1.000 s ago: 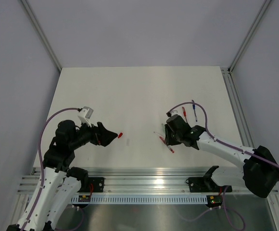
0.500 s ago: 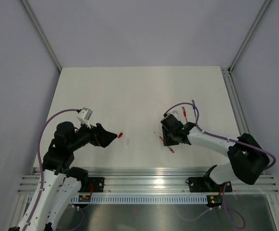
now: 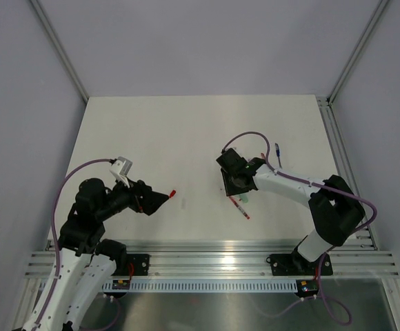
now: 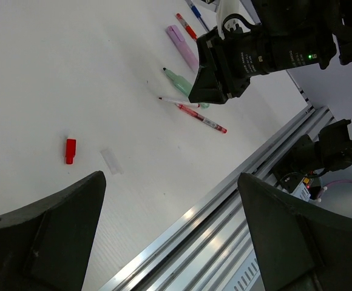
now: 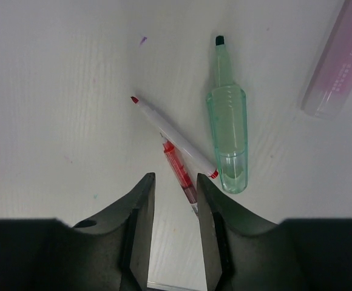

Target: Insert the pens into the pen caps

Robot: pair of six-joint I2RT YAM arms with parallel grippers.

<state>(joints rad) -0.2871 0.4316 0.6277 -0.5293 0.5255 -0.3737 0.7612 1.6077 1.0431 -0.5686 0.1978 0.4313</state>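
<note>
Hovering right pincer (image 5: 173, 242) low over the pens, jaws parted, nothing held. Red pen (image 5: 179, 165) lies on the surface (image 5: 54, 73) just ahead, lower centre of the right wrist frame. Its long axis runs upper left to lower right, the near end reaching into the gap between my fingers. White pen (image 5: 173, 136) crosses just above it; green pen (image 5: 227, 142) just beside, to the right. Left pincer (image 4: 171, 194) spread wide, empty. Red cap (image 4: 70, 150) sits at the left of its frame, well apart from the pens. Judgement: right arm nearer the pen, left nearer the cap.
</note>
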